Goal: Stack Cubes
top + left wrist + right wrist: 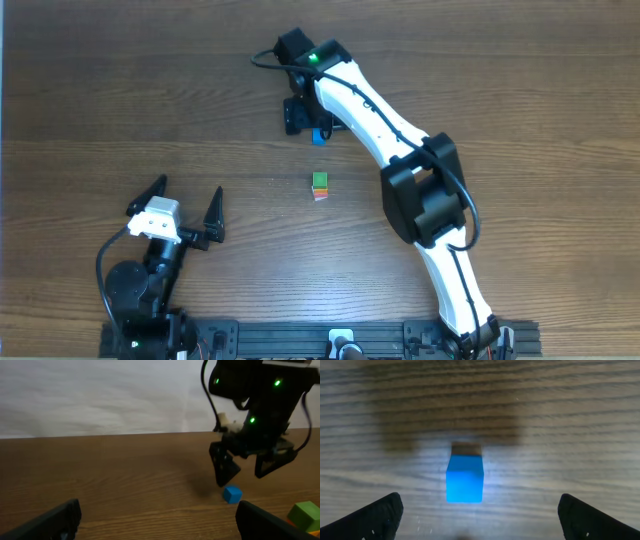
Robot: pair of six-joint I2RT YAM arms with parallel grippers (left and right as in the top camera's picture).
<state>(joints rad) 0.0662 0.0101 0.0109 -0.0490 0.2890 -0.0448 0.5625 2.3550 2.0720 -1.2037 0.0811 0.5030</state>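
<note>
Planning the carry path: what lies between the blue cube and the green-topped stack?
The stretch is bare: the top view shows plain tabletop between the blue cube and the green-topped stack.

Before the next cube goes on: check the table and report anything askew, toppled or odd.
Nothing stands out. The green cube sits on the orange cube at mid-table, and the stack is upright. The blue cube lies flat on the table, apart from the stack, under the open right gripper. No damage or spill shows.

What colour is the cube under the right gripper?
The cube is blue; right wrist view.
</note>
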